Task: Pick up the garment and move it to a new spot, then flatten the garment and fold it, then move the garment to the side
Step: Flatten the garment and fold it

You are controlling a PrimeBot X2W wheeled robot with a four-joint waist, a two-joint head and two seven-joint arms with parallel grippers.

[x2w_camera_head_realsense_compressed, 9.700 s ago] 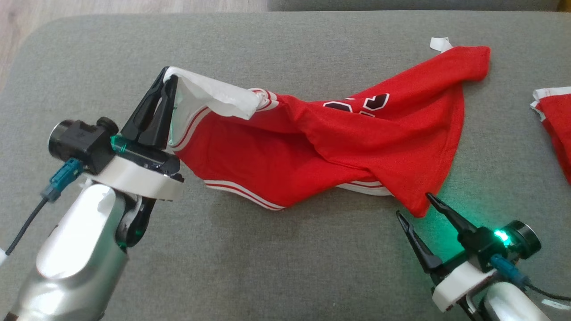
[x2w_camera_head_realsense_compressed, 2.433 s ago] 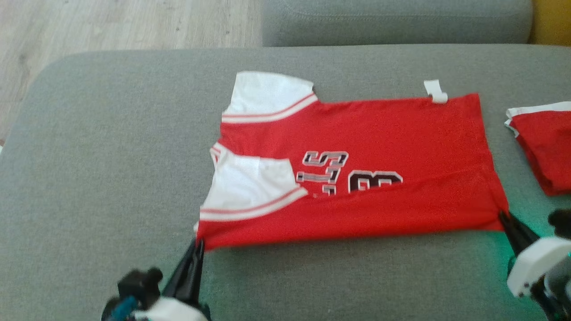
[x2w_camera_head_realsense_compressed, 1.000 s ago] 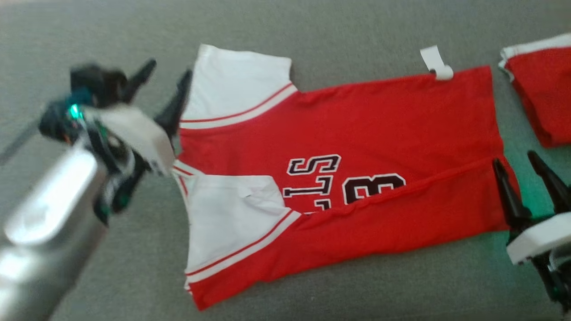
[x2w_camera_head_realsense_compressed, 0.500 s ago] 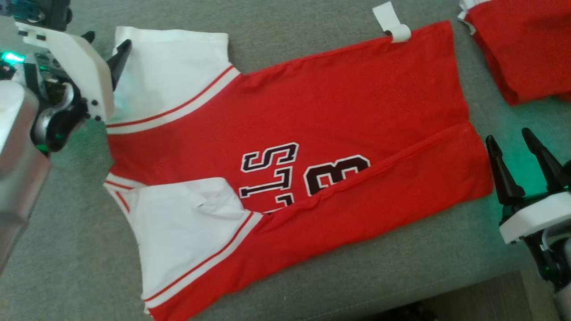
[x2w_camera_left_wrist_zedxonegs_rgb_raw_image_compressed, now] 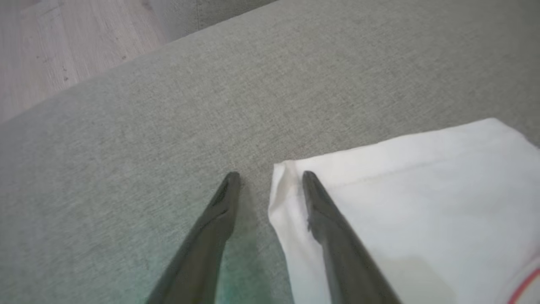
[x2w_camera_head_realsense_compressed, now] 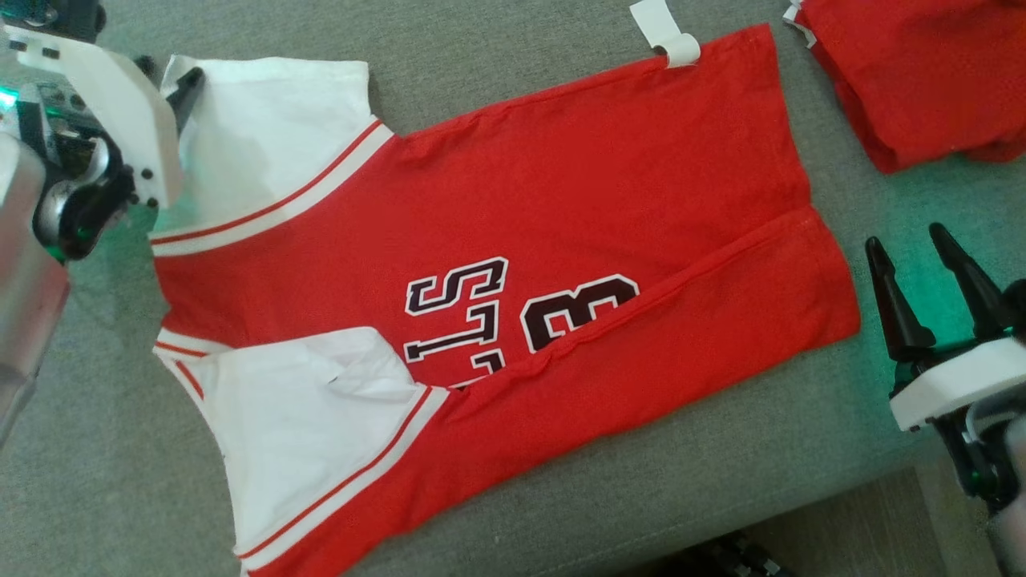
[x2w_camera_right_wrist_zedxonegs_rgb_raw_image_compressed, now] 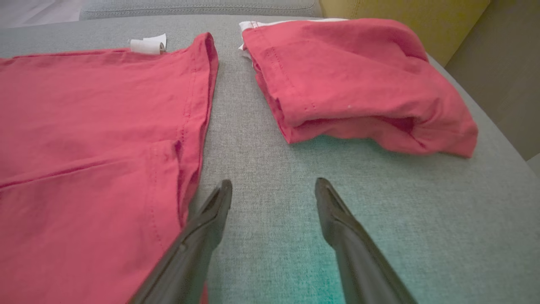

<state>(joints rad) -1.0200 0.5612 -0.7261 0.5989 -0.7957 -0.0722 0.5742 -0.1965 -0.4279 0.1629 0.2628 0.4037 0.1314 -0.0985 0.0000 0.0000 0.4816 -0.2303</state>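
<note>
At the near right, the right gripper (x2w_camera_head_realsense_compressed: 905, 235) holds its fingers apart over the grey cushion (x2w_camera_head_realsense_compressed: 609, 497), just beside the hem of the red jersey (x2w_camera_head_realsense_compressed: 513, 216). The jersey lies spread flat with its near edge folded over. At the far left, the left gripper (x2w_camera_left_wrist_zedxonegs_rgb_raw_image_compressed: 270, 173), fingers also apart, straddles a corner of the white sleeve (x2w_camera_left_wrist_zedxonegs_rgb_raw_image_compressed: 422, 190). A folded red garment (x2w_camera_head_realsense_compressed: 922, 72) lies at the far right, and pale wood floor (x2w_camera_left_wrist_zedxonegs_rgb_raw_image_compressed: 63, 42) shows beyond the cushion.

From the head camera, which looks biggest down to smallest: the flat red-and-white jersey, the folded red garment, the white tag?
1. Flat red-and-white jersey.
2. Folded red garment, partly cut off by the frame.
3. White tag.
</note>
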